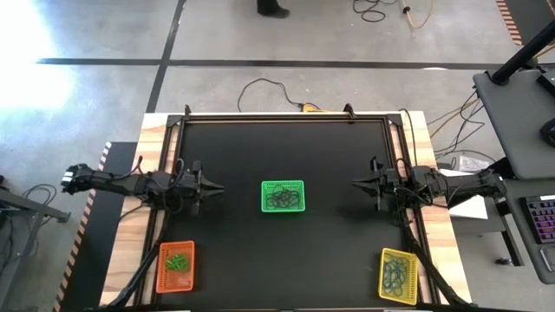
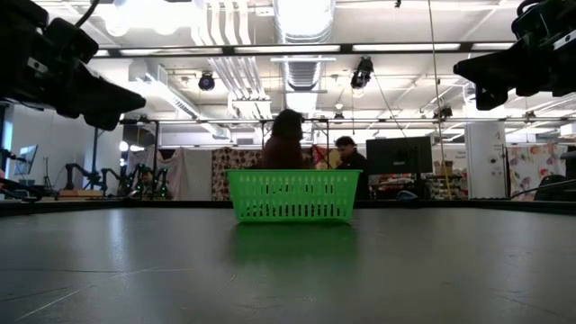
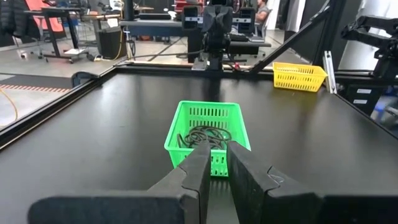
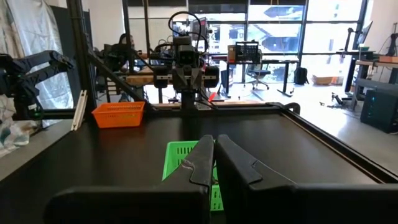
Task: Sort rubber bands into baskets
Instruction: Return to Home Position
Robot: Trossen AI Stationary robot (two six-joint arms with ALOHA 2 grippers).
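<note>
The rubber bands [image 3: 205, 135] blur into a dark tangle inside the green basket [image 1: 283, 183] mid-frame, well apart from the left gripper [image 1: 217, 188] and right gripper [image 1: 355, 182], both with jaws together.

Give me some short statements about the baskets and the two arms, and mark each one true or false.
1. The green basket stands mid-table, between the left gripper and the right gripper. True.
2. The orange basket is on the right arm's side. False: it sits at the left arm's side; the yellow basket is at the right's.
3. Green rubber bands lie in the orange basket. True.
4. The green basket is empty. False: dark rubber bands lie in it.
</note>
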